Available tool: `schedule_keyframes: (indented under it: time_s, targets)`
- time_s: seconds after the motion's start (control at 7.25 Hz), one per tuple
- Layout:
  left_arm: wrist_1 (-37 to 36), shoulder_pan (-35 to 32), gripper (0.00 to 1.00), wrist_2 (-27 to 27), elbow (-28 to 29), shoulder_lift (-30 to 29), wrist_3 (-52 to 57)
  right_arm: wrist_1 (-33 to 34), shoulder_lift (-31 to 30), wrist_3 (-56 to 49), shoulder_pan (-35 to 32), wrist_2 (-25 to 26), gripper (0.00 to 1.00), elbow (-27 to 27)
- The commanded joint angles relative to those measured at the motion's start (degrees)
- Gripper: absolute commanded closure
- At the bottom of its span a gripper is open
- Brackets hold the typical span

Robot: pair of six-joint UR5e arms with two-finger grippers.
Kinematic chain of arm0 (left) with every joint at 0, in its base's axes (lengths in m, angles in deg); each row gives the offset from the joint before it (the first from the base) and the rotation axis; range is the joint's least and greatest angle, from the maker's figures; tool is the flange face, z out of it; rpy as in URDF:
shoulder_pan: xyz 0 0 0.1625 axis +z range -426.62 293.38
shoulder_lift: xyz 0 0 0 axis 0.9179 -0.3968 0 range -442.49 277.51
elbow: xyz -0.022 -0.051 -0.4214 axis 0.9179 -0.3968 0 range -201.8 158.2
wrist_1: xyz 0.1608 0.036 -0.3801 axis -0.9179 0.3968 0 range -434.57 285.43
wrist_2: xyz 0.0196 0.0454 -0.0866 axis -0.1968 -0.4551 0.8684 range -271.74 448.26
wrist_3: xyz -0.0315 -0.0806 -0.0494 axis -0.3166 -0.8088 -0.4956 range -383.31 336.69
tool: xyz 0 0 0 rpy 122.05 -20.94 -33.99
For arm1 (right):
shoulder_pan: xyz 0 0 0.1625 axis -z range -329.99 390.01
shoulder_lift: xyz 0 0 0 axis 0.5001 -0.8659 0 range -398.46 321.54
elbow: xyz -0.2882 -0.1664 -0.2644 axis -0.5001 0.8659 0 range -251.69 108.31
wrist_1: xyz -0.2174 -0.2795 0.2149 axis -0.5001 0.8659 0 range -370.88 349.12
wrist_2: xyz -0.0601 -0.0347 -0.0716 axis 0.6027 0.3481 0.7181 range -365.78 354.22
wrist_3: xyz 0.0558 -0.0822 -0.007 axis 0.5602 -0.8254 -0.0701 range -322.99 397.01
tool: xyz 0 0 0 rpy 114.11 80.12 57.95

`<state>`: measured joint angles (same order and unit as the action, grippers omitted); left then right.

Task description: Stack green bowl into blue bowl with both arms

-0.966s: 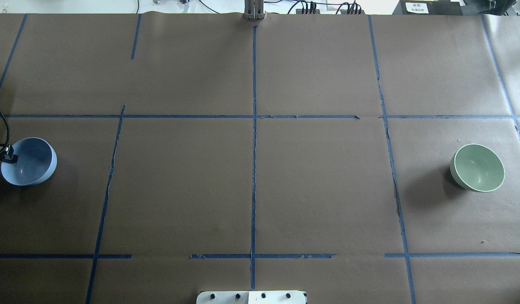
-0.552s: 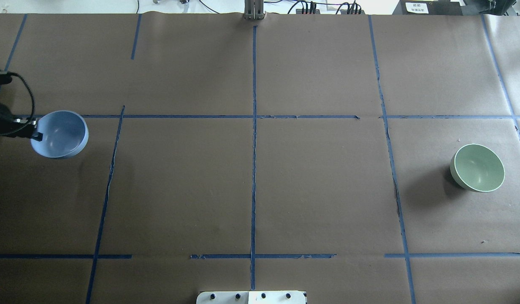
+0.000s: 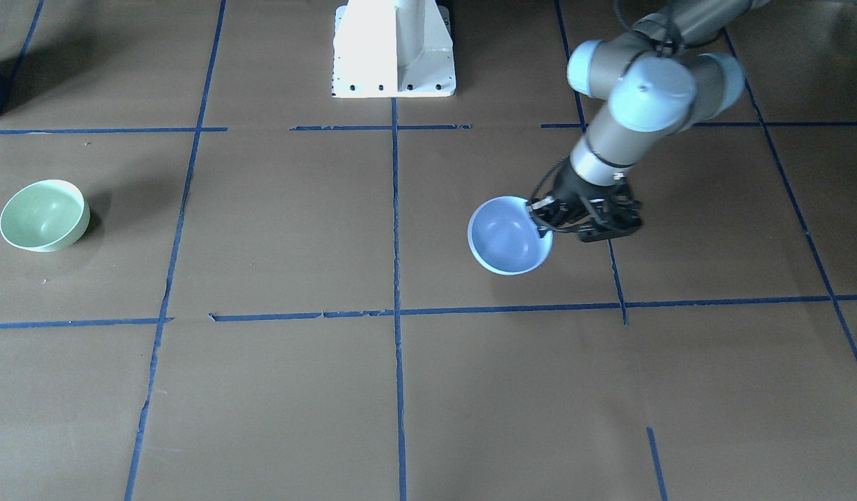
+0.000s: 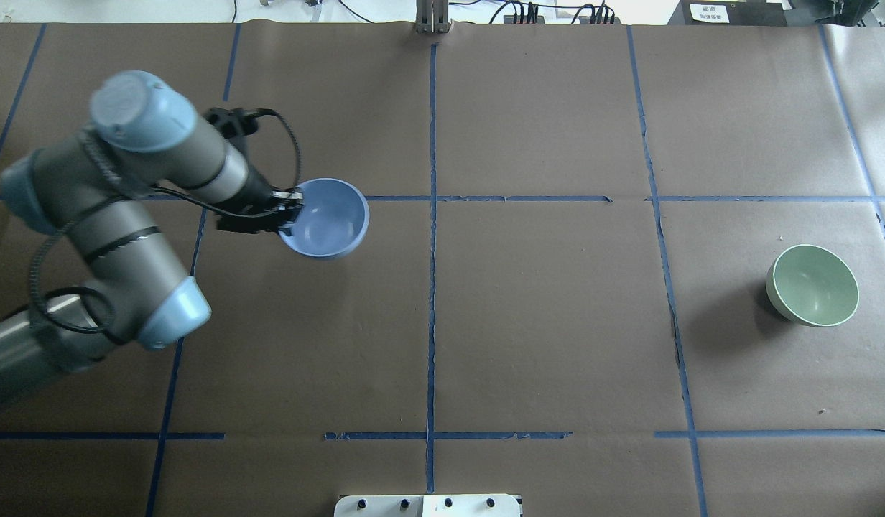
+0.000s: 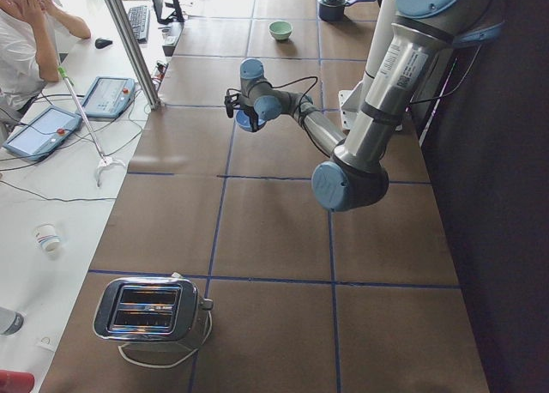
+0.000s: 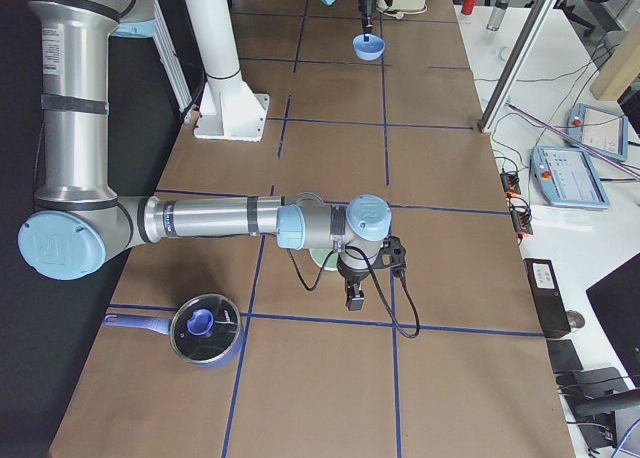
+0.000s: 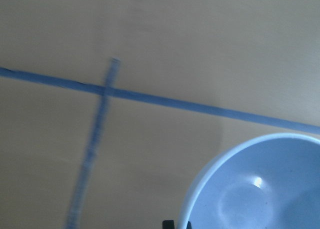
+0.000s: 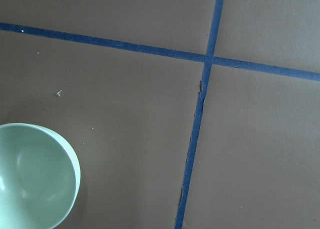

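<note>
The blue bowl (image 4: 329,219) hangs upright from my left gripper (image 4: 290,215), which is shut on its rim, left of the table's centre line. It also shows in the front view (image 3: 506,236) with the left gripper (image 3: 544,217), and in the left wrist view (image 7: 260,189). The green bowl (image 4: 812,285) stands upright on the table at the far right, also in the front view (image 3: 44,215) and at the right wrist view's lower left (image 8: 35,176). My right gripper (image 6: 352,300) hovers beside the green bowl; I cannot tell whether it is open.
A white pedestal base (image 3: 394,49) stands at the robot's side of the table. A blue lidded pot (image 6: 205,330) sits near the right end. A toaster (image 5: 154,311) sits at the left end. Blue tape lines cross the brown table cover (image 4: 543,323).
My left arm has carried the blue bowl from the table's far left edge rightward toward the centre line. The green bowl has not moved.
</note>
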<state>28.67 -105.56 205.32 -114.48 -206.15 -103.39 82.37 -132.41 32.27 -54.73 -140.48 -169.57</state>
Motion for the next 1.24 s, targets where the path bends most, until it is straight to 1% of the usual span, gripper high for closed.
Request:
schedule_keyframes:
  time_s: [0.0,0.28,0.55,0.69,0.83,0.97,1.1]
  targets:
    - [0.39,6.23,1.0,-5.25,10.57,-12.21,-7.11,0.0,0.0,0.0,0.1,0.05,0.0,0.32]
    - [0.39,7.65,1.0,-7.19,10.77,-11.96,-6.76,0.0,0.0,0.0,0.1,-0.03,0.0,0.32]
    - [0.3,7.57,0.99,-7.2,10.16,-10.74,-6.49,0.0,0.0,0.0,0.1,-0.03,0.0,0.32]
    - [0.3,7.56,0.96,-7.11,10.07,-10.12,-6.06,0.0,0.0,0.0,0.1,-0.03,0.0,0.32]
    - [0.22,7.48,0.32,-7.2,9.55,-9.94,-5.97,0.0,0.0,0.0,0.1,-0.03,0.0,0.32]
    - [-0.22,7.13,0.0,-7.11,8.15,-9.24,-4.57,0.0,0.0,0.0,0.1,-0.03,0.0,0.14]
    - [-1.18,5.47,0.0,-5.11,4.48,-7.06,-0.82,-0.08,0.08,0.0,0.1,-0.03,0.0,-0.03]
